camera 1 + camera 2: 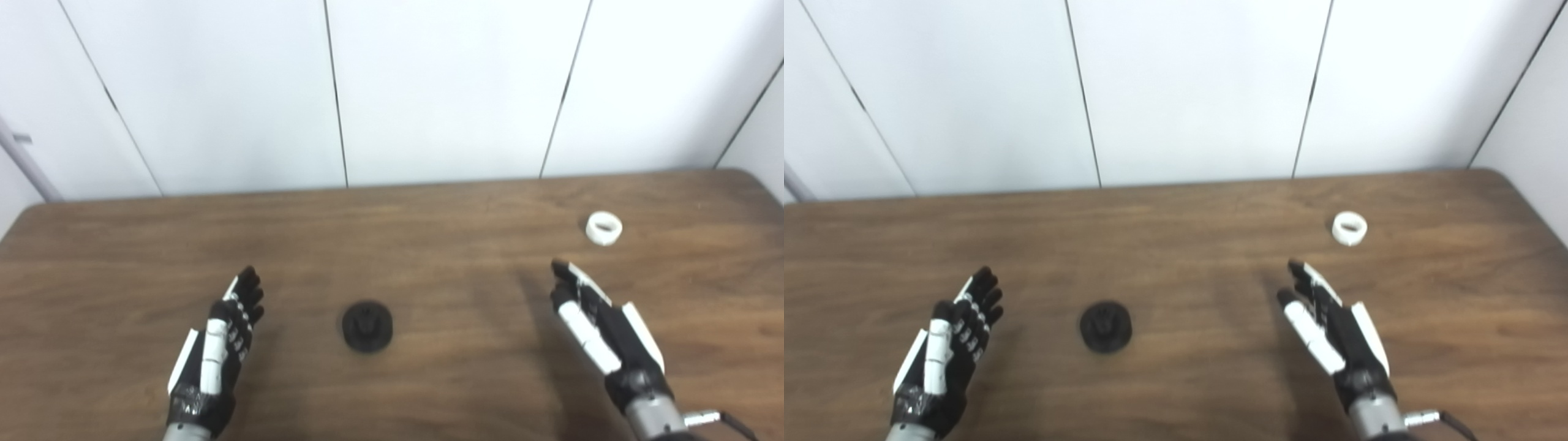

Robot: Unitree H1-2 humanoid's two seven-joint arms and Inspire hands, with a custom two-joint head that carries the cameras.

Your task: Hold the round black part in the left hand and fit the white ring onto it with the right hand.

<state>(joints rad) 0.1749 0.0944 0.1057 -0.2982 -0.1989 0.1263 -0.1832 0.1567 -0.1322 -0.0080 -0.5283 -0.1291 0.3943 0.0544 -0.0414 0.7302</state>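
The round black part [367, 326] lies flat on the wooden table [429, 220], near the middle front. To its left, a hand's width away, my left hand [222, 343] hovers open with fingers stretched forward and nothing in it. The white ring [604, 228] rests on the table at the far right. My right hand [597, 324] is open and empty below and slightly left of the ring, fingers pointing toward the back, clearly apart from it.
White wall panels [441, 86] rise just behind the table's back edge. The table's right rear corner [750, 177] is rounded, close to the ring. A grey bar [24, 159] leans at the far left.
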